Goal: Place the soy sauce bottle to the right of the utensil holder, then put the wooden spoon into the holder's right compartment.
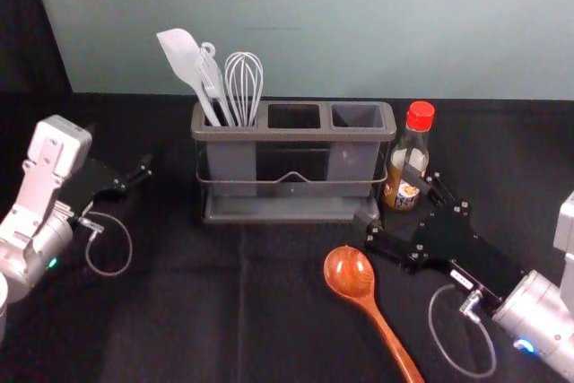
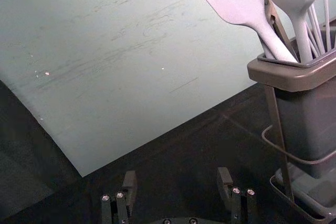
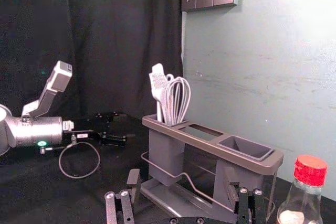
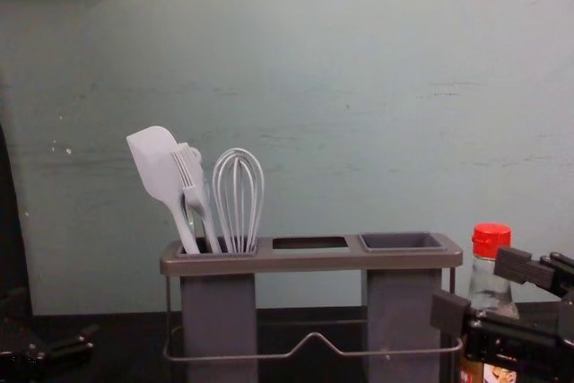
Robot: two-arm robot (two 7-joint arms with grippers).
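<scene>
Bottle: you have the bottle [image 1: 395,192] upright, red cap on top, just beside the right end of the holder [image 1: 296,134].
Right gripper: your right gripper [image 1: 392,205] reaches in from the right, near the bottle and the holder's front right corner. Its fingers stand spread, released, with nothing in their grasp. One finger overlaps the bottle in the head view, so whether they touch is hard to say.
Spoon: you see the spoon [image 1: 349,272] lying on the cloth [image 1: 179,320] in front of the holder's right part, bowl towards the holder, handle slanting nearer and to the right.
Right compartment: the right compartment [image 1: 357,116] is open at the top, and the spoon lies outside it.
Left compartment: it holds the spatula [image 1: 182,56], the whisk [image 1: 244,82] and a toothed tool [image 4: 189,175], heads up.
Left gripper: your left gripper [image 1: 134,178] is parked left of the holder, fingers apart.
</scene>
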